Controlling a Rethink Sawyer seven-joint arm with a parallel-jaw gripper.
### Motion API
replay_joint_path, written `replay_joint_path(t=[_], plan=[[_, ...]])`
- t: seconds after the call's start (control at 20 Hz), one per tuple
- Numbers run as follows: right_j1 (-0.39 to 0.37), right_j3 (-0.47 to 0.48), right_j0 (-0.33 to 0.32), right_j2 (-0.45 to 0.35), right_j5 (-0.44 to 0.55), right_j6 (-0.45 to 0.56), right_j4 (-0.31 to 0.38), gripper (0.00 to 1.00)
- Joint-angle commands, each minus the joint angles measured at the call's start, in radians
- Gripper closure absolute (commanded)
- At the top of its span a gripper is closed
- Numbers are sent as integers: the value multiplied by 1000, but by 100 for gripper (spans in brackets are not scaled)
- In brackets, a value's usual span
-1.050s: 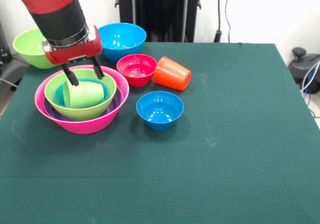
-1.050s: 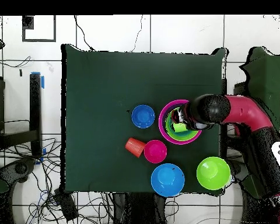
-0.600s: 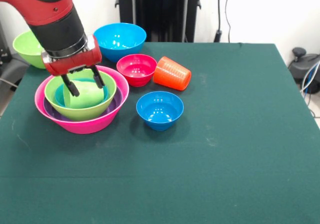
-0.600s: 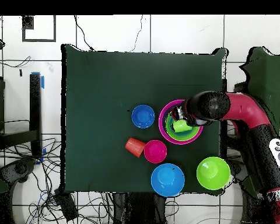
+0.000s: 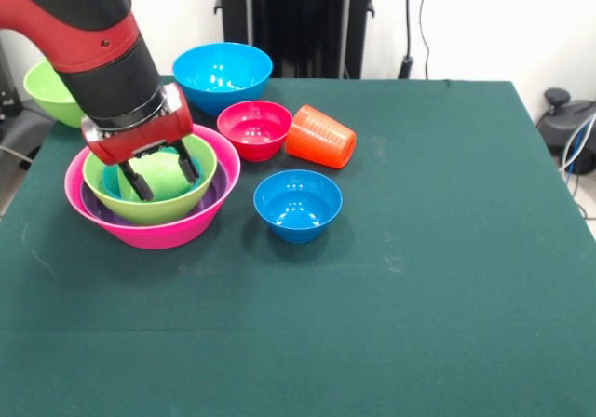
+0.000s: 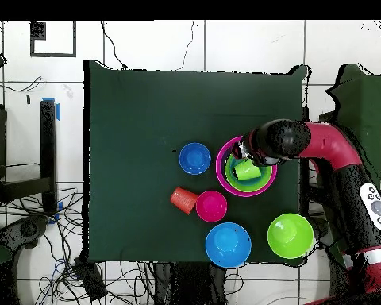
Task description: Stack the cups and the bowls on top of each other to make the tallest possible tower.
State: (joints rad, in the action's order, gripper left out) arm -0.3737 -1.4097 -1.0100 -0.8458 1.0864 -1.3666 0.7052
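A stack of nested bowls stands at the table's left: a huge pink bowl (image 5: 158, 235) holds a purple bowl (image 5: 93, 203), a lime-green bowl (image 5: 154, 210) and a teal bowl (image 5: 109, 182). The short lime-green cup (image 5: 166, 171) lies on its side in the teal bowl. My gripper (image 5: 165, 177) reaches down into the stack, open, with one finger on each side of the cup. From overhead, the arm covers part of the pink bowl (image 6: 222, 165) and the cup (image 6: 246, 170) shows beside the wrist.
An orange ribbed cup (image 5: 319, 137) lies on its side next to a small red bowl (image 5: 254, 128). In front of them stands a small blue bowl (image 5: 297, 205). A large blue bowl (image 5: 223, 74) and a second lime-green bowl (image 5: 47, 87) sit at the far edge.
The gripper has come down and slightly nearer, deeper into the bowls, and its fingers still straddle the lime-green cup. Nothing else has moved.
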Motion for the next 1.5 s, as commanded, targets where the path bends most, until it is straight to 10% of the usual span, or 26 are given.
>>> replay_joint_path(t=[0.05, 0.85, 1.5], plan=[[23, 69, 66, 36, 163, 383, 44, 0], [49, 125, 81, 55, 348, 457, 69, 0], [39, 162, 66, 13, 171, 430, 108, 0]])
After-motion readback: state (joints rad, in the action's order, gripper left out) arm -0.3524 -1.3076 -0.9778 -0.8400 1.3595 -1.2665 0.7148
